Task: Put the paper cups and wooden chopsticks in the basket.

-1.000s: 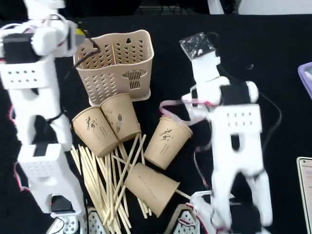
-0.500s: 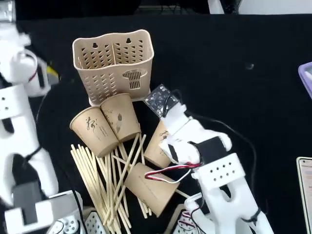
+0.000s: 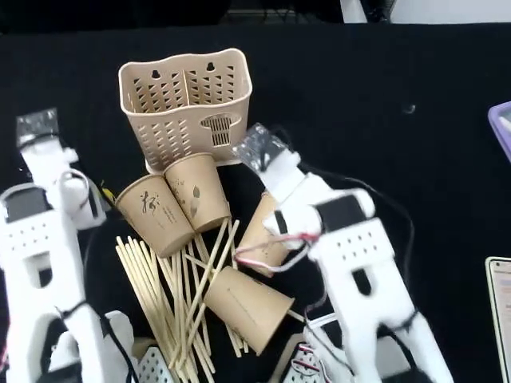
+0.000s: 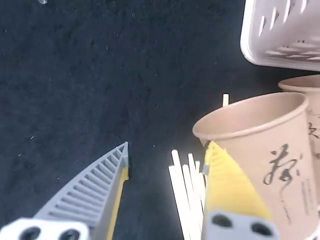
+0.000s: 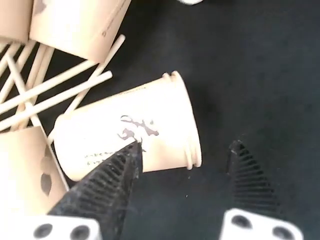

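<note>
A beige slotted basket (image 3: 185,104) stands upright at the back of the black table. In front of it two paper cups (image 3: 152,211) (image 3: 198,190) lean together, one cup (image 3: 257,239) lies half under the right arm, and another (image 3: 247,299) lies on the wooden chopsticks (image 3: 180,295). My left gripper (image 4: 167,150) is open just left of the leftmost cup (image 4: 265,145), with chopstick ends (image 4: 187,200) between its fingers. My right gripper (image 5: 186,147) is open over the lying cup (image 5: 130,132), one finger above its side, the other past its rim.
A purple container (image 3: 503,128) and a white card (image 3: 499,295) sit at the table's right edge. Both white arms (image 3: 48,239) (image 3: 351,255) rise from the front edge. Bare black cloth stretches behind and right of the basket.
The left arm has swung from beside the basket down to the left of the leaning cups. The right arm has come from the right and dropped over the middle cup.
</note>
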Robot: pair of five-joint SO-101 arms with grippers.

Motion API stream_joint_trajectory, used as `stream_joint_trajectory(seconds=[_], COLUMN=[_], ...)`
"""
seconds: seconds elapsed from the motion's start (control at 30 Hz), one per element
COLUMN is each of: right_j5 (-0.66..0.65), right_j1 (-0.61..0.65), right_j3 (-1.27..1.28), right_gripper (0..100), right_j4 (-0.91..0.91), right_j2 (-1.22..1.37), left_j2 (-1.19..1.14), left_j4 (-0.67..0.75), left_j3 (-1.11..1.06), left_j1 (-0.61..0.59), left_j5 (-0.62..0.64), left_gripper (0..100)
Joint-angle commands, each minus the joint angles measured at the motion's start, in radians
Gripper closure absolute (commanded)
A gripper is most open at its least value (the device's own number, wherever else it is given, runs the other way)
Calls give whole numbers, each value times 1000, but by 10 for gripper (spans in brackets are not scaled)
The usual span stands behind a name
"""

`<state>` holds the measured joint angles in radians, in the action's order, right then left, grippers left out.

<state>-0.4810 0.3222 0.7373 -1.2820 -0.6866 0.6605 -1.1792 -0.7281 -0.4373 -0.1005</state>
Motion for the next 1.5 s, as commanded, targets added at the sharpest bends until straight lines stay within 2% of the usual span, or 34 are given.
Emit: stream_joint_trajectory(seconds=[0.0,0.23,0.53,0.63,0.77,0.8,1.13,1.33,1.47], right_j5=[-18,-152,-267,-322,-364,-364,-362,-353,-270], right_j1=[-21,-21,-21,-21,-23,-23,-21,-25,-20], right_j3=[-136,-147,-145,-143,-151,-156,-315,-320,-232], right_gripper=[717,717,721,789,959,991,987,988,988], right_j4=[-54,-51,-60,-60,-83,-109,-465,-468,-348], right_j2=[108,168,292,340,337,323,16,-47,-47], left_j2=[137,282,462,519,588,603,677,674,672], left_j4=[140,287,301,301,302,302,302,302,302], left_j3=[-168,-410,-536,-562,-598,-605,-638,-638,-638], left_j1=[-2,-4,-1,-1,-1,-1,1,1,1], left_j5=[9,35,37,37,37,37,37,37,38], left_gripper=[755,755,755,755,755,755,755,755,755])
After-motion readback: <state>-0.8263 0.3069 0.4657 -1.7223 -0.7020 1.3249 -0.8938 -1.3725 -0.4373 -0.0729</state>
